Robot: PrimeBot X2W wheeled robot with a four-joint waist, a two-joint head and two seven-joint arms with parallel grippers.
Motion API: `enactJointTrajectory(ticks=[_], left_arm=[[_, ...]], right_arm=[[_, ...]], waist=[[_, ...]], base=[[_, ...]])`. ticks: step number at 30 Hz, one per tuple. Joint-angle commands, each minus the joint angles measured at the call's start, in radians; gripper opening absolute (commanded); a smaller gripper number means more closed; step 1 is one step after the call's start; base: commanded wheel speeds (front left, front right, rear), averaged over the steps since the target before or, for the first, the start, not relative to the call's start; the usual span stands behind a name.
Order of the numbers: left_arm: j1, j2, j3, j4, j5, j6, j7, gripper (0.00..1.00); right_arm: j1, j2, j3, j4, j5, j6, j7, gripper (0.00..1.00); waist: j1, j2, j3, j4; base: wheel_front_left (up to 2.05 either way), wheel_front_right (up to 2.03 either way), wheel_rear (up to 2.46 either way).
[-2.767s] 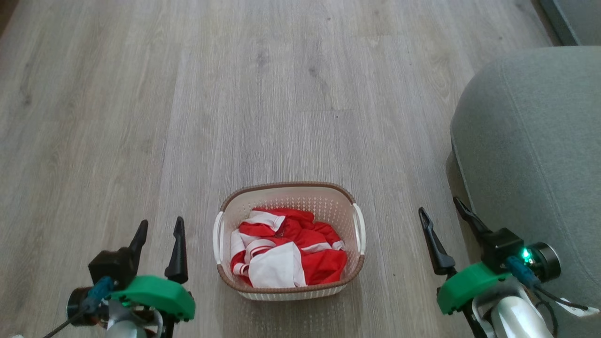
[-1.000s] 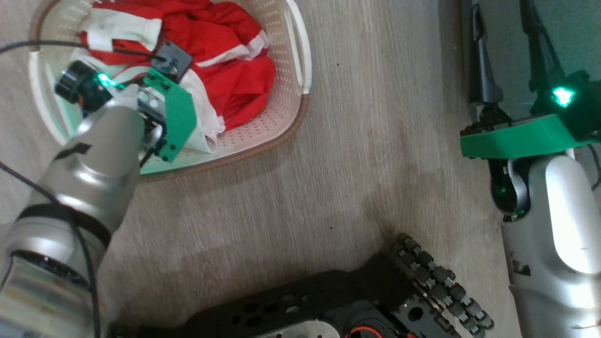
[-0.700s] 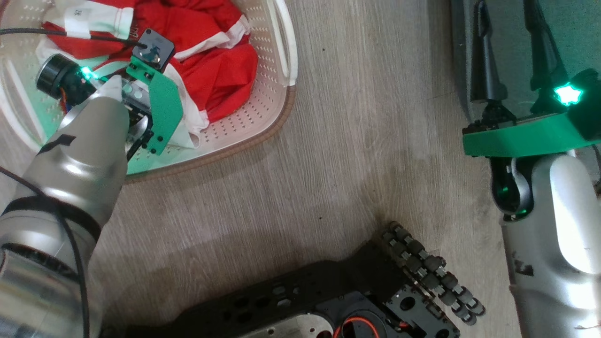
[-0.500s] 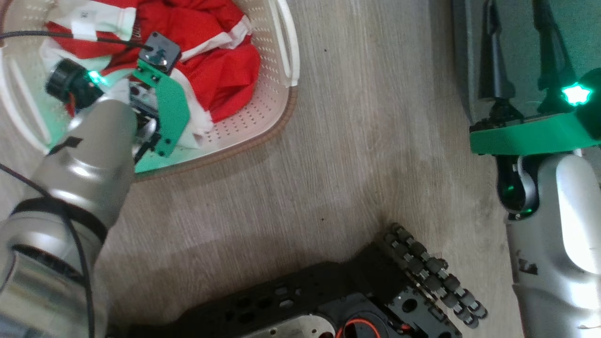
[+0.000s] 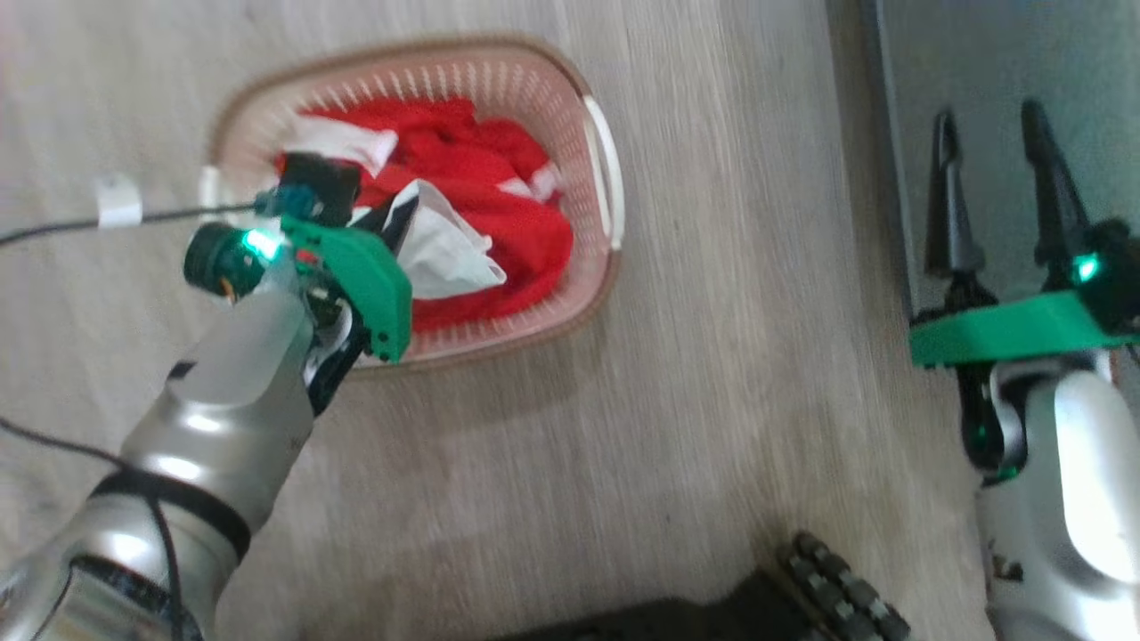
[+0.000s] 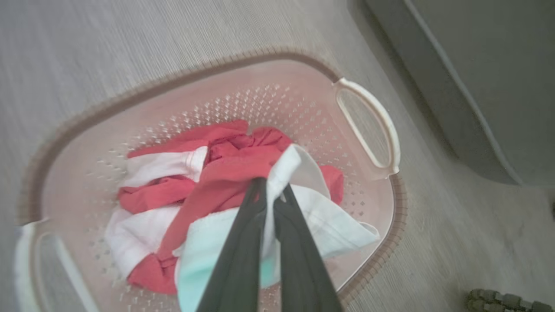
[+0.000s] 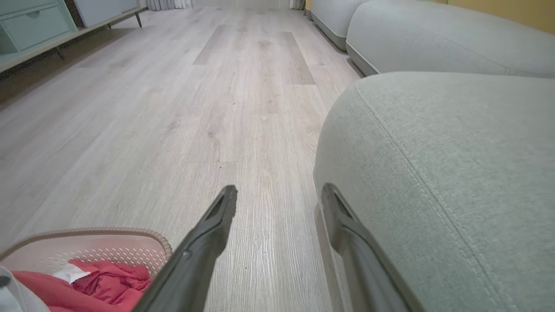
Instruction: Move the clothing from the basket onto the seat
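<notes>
None of the clothes are on the seat yet: left hand clamped on one in the basket, right hand apart.

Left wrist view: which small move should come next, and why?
Probably a lift straight up: the left fingers are shut on a white fold of the clothing, most of which lies in the basket, and it must rise clear of that before going to the seat.

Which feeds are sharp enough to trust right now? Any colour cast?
Head view: motion-smeared, basket and floor streaked. Left wrist view: soft, washed out; greenish cast on the clothing by the fingers, likely from the wrist's green light. Right wrist view: crisp, seat seams clear.
</notes>
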Motion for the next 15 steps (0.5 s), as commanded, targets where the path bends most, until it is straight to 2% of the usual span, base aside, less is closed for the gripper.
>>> enactJointTrajectory(ticks=[1,5,11,12,13,15], left_arm=[[0.036,0.038,0.042,-0.041,-0.024,-0.001,-0.040,0.00],[0.075,0.048,0.079,-0.082,-0.048,0.015,-0.070,0.00],[0.169,0.085,0.165,-0.209,-0.067,0.087,-0.086,0.00],[0.205,0.100,0.191,-0.260,-0.060,0.110,-0.086,0.00],[0.205,0.100,0.191,-0.260,-0.060,0.110,-0.086,0.00],[0.265,0.117,0.219,-0.324,-0.053,0.137,-0.086,0.00]], right_arm=[[0.059,0.003,0.001,-0.016,-0.017,0.000,-0.006,1.00],[0.102,0.002,-0.023,-0.003,-0.030,0.000,-0.006,1.00],[0.166,-0.016,-0.038,0.016,-0.049,0.000,-0.006,1.00],[0.185,-0.026,-0.031,0.027,-0.053,0.000,-0.006,1.00],[0.185,-0.026,-0.031,0.027,-0.053,0.000,-0.006,1.00],[0.212,-0.036,-0.022,0.044,-0.057,0.000,-0.006,1.00]], waist=[[0.0001,-0.0001,-0.178,0.091],[0.0001,-0.0001,-0.268,0.126],[0.0001,-0.0001,-0.419,0.165],[0.0001,-0.0001,-0.466,0.173],[0.0001,-0.0001,-0.466,0.173],[0.0001,-0.0001,-0.534,0.177]], base=[[0.00,0.00,0.00],[0.00,0.00,0.00],[0.00,0.00,0.00],[0.00,0.00,0.00],[0.00,0.00,0.00],[0.00,0.00,0.00]])
